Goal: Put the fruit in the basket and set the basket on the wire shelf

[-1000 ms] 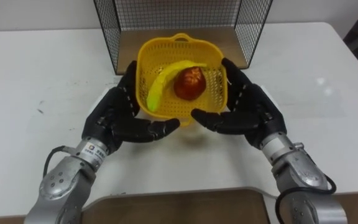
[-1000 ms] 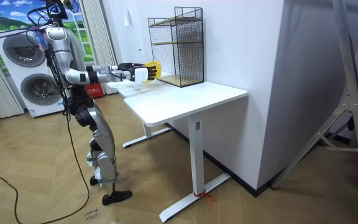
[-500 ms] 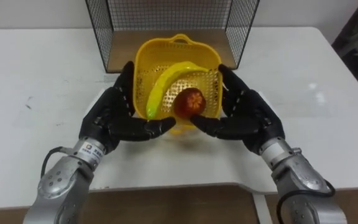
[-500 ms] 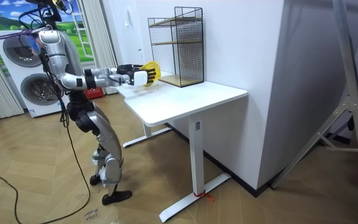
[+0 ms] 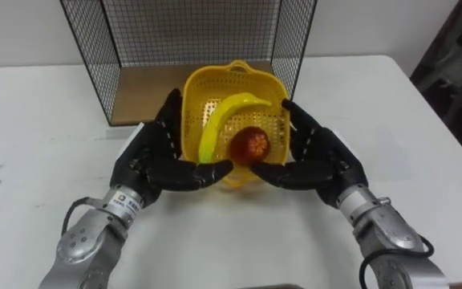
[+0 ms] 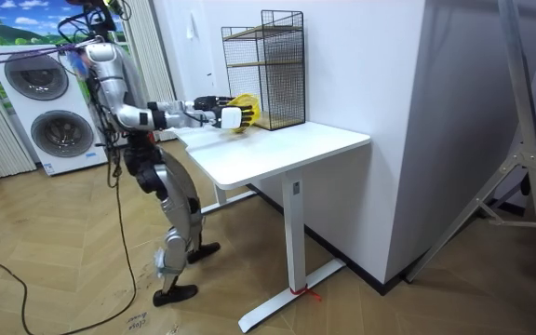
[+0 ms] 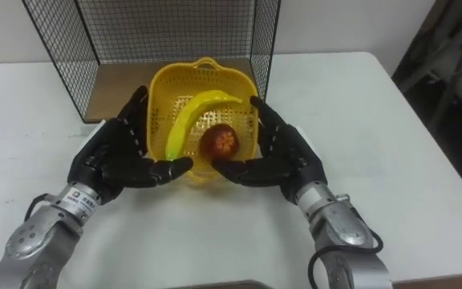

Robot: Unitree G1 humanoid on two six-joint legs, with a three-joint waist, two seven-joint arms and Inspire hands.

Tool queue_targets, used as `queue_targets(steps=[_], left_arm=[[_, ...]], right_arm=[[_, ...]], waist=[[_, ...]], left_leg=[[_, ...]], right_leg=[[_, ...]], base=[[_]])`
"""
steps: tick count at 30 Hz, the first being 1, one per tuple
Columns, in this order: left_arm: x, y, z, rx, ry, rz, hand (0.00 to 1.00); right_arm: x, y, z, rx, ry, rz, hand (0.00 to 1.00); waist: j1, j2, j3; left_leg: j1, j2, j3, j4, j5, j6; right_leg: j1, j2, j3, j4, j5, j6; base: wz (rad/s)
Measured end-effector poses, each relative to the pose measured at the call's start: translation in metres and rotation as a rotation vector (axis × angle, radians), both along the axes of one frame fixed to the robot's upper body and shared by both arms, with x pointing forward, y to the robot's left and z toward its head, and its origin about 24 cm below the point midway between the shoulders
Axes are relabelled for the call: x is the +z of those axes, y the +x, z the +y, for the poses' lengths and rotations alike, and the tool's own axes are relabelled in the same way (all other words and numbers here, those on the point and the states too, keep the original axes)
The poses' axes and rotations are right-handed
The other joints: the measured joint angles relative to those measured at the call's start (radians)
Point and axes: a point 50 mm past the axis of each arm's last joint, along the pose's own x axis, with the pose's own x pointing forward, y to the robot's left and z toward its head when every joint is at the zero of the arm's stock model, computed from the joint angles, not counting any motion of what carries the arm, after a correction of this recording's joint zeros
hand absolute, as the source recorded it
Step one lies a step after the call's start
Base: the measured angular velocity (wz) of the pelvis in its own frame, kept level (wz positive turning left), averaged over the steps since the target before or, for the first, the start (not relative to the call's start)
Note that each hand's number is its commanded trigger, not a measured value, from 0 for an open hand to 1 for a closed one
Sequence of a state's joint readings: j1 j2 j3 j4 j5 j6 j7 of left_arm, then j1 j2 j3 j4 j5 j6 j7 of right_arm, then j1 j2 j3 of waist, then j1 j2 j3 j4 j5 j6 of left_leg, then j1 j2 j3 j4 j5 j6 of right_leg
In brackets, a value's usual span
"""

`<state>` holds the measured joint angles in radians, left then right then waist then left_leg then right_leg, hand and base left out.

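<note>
Moved: basket (image 5: 192, 90), nearer the wire shelf (image 5: 191, 32) now.
My left hand (image 5: 155, 160): straight fingers cradle the basket.
My right hand (image 5: 319, 156): likewise, opposite side.
Fruit: banana (image 5: 219, 120), apple (image 5: 250, 145) inside.

My left hand (image 5: 155, 156) and right hand (image 5: 321, 156) hide the lower sides and underside of the basket (image 5: 231, 84), and the wire shelf (image 5: 191, 32) is cut off at the top edge.

yellow mesh basket (image 5: 233, 69), tipped toward the viewer, holds a banana (image 5: 223, 119) and a red fruit (image 5: 249, 144), just before the wire shelf (image 5: 191, 32).
</note>
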<state>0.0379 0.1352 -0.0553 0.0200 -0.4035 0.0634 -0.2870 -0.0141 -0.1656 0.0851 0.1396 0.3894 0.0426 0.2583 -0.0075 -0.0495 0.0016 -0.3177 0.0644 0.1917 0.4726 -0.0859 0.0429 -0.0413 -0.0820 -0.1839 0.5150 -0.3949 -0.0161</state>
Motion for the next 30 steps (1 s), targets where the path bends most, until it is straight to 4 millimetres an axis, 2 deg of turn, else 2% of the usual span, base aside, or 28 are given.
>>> queue_targets(steps=[2,4,6,7,8,9,10,11,12,13,14,16,17,19,20,21,22,23,24,27,28,30], left_arm=[[0.0,0.0,0.001,0.0,-0.017,0.002,0.0],[0.0,0.0,0.0,-0.006,-0.025,0.001,0.0],[0.001,0.0,-0.001,-0.009,-0.028,-0.001,0.0],[0.001,0.0,-0.002,-0.011,-0.042,-0.008,0.0],[0.002,0.0,-0.002,-0.011,-0.054,-0.014,0.0],[0.002,0.0,-0.002,-0.011,-0.054,-0.016,0.0],[0.004,0.001,-0.003,-0.013,-0.052,-0.023,0.0],[0.005,0.002,-0.003,-0.014,-0.05,-0.029,0.0],[0.005,0.002,-0.003,-0.015,-0.051,-0.031,0.0],[0.006,0.003,-0.004,-0.017,-0.052,-0.032,0.0],[0.006,0.003,-0.004,-0.015,-0.051,-0.033,0.0],[0.006,0.004,-0.006,-0.001,-0.047,-0.03,0.0],[0.01,0.008,-0.007,0.007,-0.045,-0.043,0.0],[0.015,0.012,-0.005,0.015,-0.04,-0.063,0.0],[0.017,0.013,-0.004,0.017,-0.041,-0.07,0.0],[0.017,0.013,-0.003,0.019,-0.038,-0.073,0.0],[0.017,0.013,-0.003,0.02,-0.039,-0.072,0.0],[0.014,0.013,-0.005,0.015,-0.042,-0.062,0.0],[0.014,0.012,-0.006,0.012,-0.042,-0.06,0.0],[0.013,0.012,-0.005,0.011,-0.031,-0.057,0.0],[0.013,0.012,-0.006,0.005,-0.03,-0.057,0.0],[0.013,0.012,-0.005,0.001,-0.028,-0.059,0.0]], right_arm=[[0.001,0.001,0.001,-0.003,0.002,-0.004,0.0],[0.002,0.001,0.001,0.0,-0.002,-0.006,0.0],[0.001,0.001,0.002,-0.004,-0.002,-0.004,0.0],[0.003,0.002,0.002,-0.004,-0.004,-0.009,0.0],[0.005,0.002,0.001,-0.005,-0.005,-0.024,0.0],[0.006,0.002,0.001,-0.006,-0.005,-0.03,0.0],[0.009,0.003,0.002,-0.007,-0.003,-0.046,0.0],[0.012,0.003,0.002,-0.009,0.0,-0.059,0.0],[0.012,0.004,0.001,-0.012,-0.002,-0.063,0.0],[0.012,0.004,-0.001,-0.021,-0.007,-0.064,0.0],[0.012,0.004,0.0,-0.023,-0.004,-0.061,0.0],[0.01,0.003,0.001,-0.025,0.0,-0.054,0.0],[0.012,0.005,0.002,-0.021,0.003,-0.065,0.0],[0.016,0.007,0.004,-0.012,0.004,-0.079,0.0],[0.015,0.007,0.004,-0.013,0.003,-0.077,0.0],[0.015,0.007,0.004,-0.013,0.001,-0.075,0.0],[0.013,0.006,0.003,-0.015,-0.005,-0.07,0.0],[0.012,0.005,0.002,-0.019,-0.014,-0.062,0.0],[0.011,0.005,0.001,-0.022,-0.013,-0.058,0.0],[0.006,0.004,-0.001,-0.024,-0.016,-0.037,0.0],[0.006,0.004,-0.002,-0.025,-0.019,-0.036,0.0],[0.006,0.004,-0.002,-0.025,-0.016,-0.038,0.0]], waist=[[-0.007,0.0,0.0017],[-0.004,0.004,0.0041],[-0.011,0.006,0.0048],[-0.01,0.004,0.0051],[-0.012,0.002,0.0069],[-0.017,0.002,0.0069],[-0.021,-0.003,0.0094],[-0.022,-0.006,0.0113],[-0.022,-0.008,0.0121],[-0.023,-0.007,0.0119],[-0.017,-0.009,0.0131],[-0.012,-0.011,0.0141],[-0.009,-0.008,0.0202],[-0.007,-0.007,0.0267],[-0.008,-0.004,0.0282],[-0.01,-0.003,0.0286],[-0.015,0.004,0.0279],[-0.015,0.027,0.0206],[-0.015,0.033,0.0195],[-0.012,0.031,0.0137],[-0.011,0.032,0.0089],[-0.007,0.033,0.0071]], left_leg=[[0.003,-0.026,0.005,0.026,-0.037,0.007],[0.006,-0.036,0.026,0.043,-0.07,0.016],[0.017,-0.062,0.031,0.045,-0.094,0.026],[0.024,-0.079,0.041,0.043,-0.107,0.036],[0.03,-0.098,0.051,0.044,-0.115,0.046],[0.033,-0.108,0.054,0.046,-0.12,0.052],[0.044,-0.128,0.063,0.046,-0.13,0.064],[0.055,-0.14,0.076,0.046,-0.144,0.075],[0.06,-0.146,0.079,0.045,-0.15,0.079],[0.069,-0.149,0.081,0.045,-0.162,0.087],[0.083,-0.148,0.079,0.041,-0.171,0.092],[0.104,-0.146,0.054,0.028,-0.181,0.096],[0.098,-0.14,0.044,0.029,-0.182,0.097],[0.084,-0.132,0.045,0.034,-0.182,0.098],[0.082,-0.129,0.044,0.04,-0.183,0.098],[0.083,-0.129,0.044,0.042,-0.183,0.098],[0.088,-0.127,0.041,0.045,-0.185,0.095],[0.094,-0.117,0.031,0.039,-0.182,0.088],[0.1,-0.113,0.03,0.033,-0.18,0.085],[0.139,-0.108,0.022,-0.012,-0.16,0.071],[0.14,-0.102,0.021,-0.022,-0.152,0.068],[0.141,-0.09,0.022,-0.035,-0.143,0.062]], right_leg=[[0.004,-0.037,-0.009,0.029,-0.036,0.015],[0.007,-0.06,-0.005,0.047,-0.06,0.027],[0.023,-0.086,-0.008,0.049,-0.073,0.047],[0.026,-0.109,-0.01,0.076,-0.081,0.061],[0.006,-0.138,-0.017,0.136,-0.082,0.067],[-0.007,-0.154,-0.019,0.175,-0.077,0.076],[-0.038,-0.185,-0.01,0.254,-0.062,0.097],[-0.067,-0.209,-0.004,0.329,-0.035,0.098],[-0.081,-0.218,-0.003,0.358,-0.019,0.096],[-0.096,-0.225,-0.001,0.399,0.017,0.095],[-0.103,-0.224,0.005,0.423,0.056,0.096],[-0.111,-0.214,0.006,0.449,0.092,0.093],[-0.136,-0.191,0.009,0.439,0.06,0.092],[-0.199,-0.165,0.009,0.402,0.018,0.085],[-0.22,-0.139,0.006,0.321,0.01,0.085],[-0.219,-0.126,0.006,0.263,0.01,0.084],[-0.205,-0.105,0.002,0.175,0.024,0.045],[-0.182,-0.084,-0.005,0.137,0.042,0.039],[-0.171,-0.077,-0.008,0.122,0.05,0.036],[-0.139,-0.064,-0.007,0.07,0.064,0.028],[-0.134,-0.054,-0.008,0.049,0.075,0.024],[-0.127,-0.038,-0.01,0.016,0.095,0.016]], base=[[0.06],[0.0],[0.03],[0.0],[0.0],[0.14],[0.23],[0.24],[0.25],[0.23],[0.17],[0.05],[0.04],[0.02],[0.04],[0.07],[0.07],[0.05],[0.0],[-0.03],[-0.06],[-0.09]])
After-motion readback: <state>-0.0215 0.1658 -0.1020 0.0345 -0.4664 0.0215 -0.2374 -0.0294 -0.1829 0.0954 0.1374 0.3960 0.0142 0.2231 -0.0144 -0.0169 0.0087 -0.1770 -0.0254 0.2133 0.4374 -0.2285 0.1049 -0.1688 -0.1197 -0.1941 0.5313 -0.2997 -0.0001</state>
